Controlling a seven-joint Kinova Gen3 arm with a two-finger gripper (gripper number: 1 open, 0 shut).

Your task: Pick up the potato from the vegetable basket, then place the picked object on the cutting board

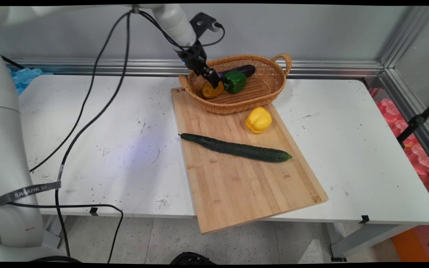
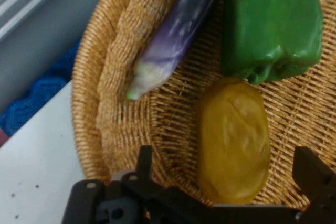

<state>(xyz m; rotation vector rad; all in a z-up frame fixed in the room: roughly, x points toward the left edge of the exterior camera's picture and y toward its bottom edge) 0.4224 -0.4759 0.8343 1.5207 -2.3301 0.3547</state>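
Note:
My gripper [image 1: 214,83] reaches down into the left end of a wicker basket [image 1: 266,97]. In the hand view the gripper [image 2: 226,156] is open, with its two fingers on either side of a yellow-brown potato-like lump [image 2: 233,140] that lies on the basket floor [image 2: 105,77]. I cannot tell whether the fingers touch it. The lump [image 1: 211,91] shows just below the fingers in the main view. A green bell pepper [image 1: 234,82] [image 2: 273,22] lies right beside it, and a purple eggplant [image 1: 245,69] [image 2: 178,30] leans along the basket's back wall.
The basket stands on the far end of a wooden cutting board [image 1: 237,186] whose near corner juts over the table's front edge. A yellow bell pepper [image 1: 258,120] and a long cucumber [image 1: 237,148] lie on the board. Black cables hang at the left.

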